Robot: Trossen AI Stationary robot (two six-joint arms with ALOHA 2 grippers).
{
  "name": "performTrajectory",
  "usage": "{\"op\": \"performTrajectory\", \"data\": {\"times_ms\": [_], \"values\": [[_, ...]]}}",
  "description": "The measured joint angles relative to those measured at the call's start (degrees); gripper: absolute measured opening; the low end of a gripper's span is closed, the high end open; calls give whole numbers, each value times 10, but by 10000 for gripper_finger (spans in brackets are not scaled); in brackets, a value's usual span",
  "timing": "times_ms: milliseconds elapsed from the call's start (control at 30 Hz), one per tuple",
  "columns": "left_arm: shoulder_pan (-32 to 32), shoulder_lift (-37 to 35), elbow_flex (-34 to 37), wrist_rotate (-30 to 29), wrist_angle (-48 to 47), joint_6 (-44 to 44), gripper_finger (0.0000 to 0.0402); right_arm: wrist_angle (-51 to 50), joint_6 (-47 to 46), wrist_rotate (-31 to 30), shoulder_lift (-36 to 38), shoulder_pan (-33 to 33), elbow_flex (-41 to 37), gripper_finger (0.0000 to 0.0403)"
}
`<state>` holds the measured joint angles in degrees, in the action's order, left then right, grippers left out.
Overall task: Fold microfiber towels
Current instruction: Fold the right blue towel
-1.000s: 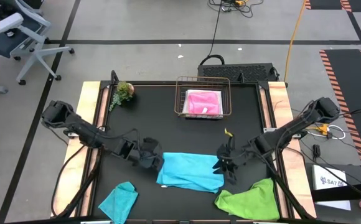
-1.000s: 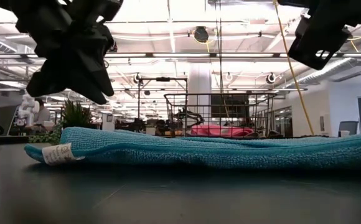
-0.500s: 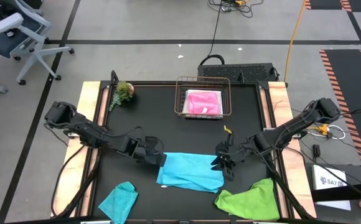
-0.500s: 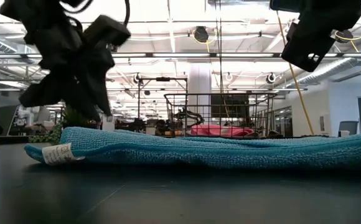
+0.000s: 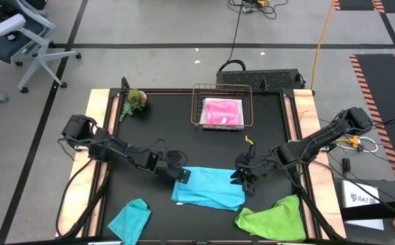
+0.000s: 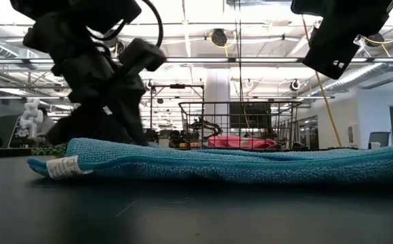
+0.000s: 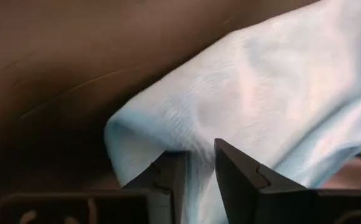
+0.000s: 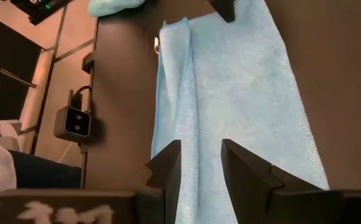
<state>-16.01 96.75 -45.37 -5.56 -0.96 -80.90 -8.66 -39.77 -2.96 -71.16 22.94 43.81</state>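
Black table [image 5: 204, 143], left fingers [image 7: 168, 180] partly covering blue towel [image 5: 208, 188]

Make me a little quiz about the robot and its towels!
1. True or false: the pink towel lies inside the wire basket.
2. Which towel lies between the left gripper and the right gripper? A) green B) blue C) teal
3. Fill in: the plant sits near the table's far ____ corner.

Key: 1 true. 2 B, the blue towel. 3 left.
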Motion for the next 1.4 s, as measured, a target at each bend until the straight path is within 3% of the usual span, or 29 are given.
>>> {"op": "performTrajectory", "data": {"times_ms": [267, 500, 700, 1000, 1200, 1400], "values": [[24, 0, 1, 0, 1, 28, 79, -11, 0, 0, 0, 0, 0, 105], [30, -36, 1, -14, 2, 70, 8, -16, 0, 0, 0, 0, 0, 105], [43, -95, -1, -70, -51, 110, 6, -15, 0, 0, 0, -1, 0, 105], [78, -84, 1, -51, -170, 123, 12, -14, 0, 0, 0, -1, 0, 105], [99, -85, 0, -50, -165, 161, 10, -15, 0, 0, 0, -1, 0, 105], [109, -85, 0, -25, -170, 179, 47, -15, 0, -1, 0, -2, 0, 105]]}}
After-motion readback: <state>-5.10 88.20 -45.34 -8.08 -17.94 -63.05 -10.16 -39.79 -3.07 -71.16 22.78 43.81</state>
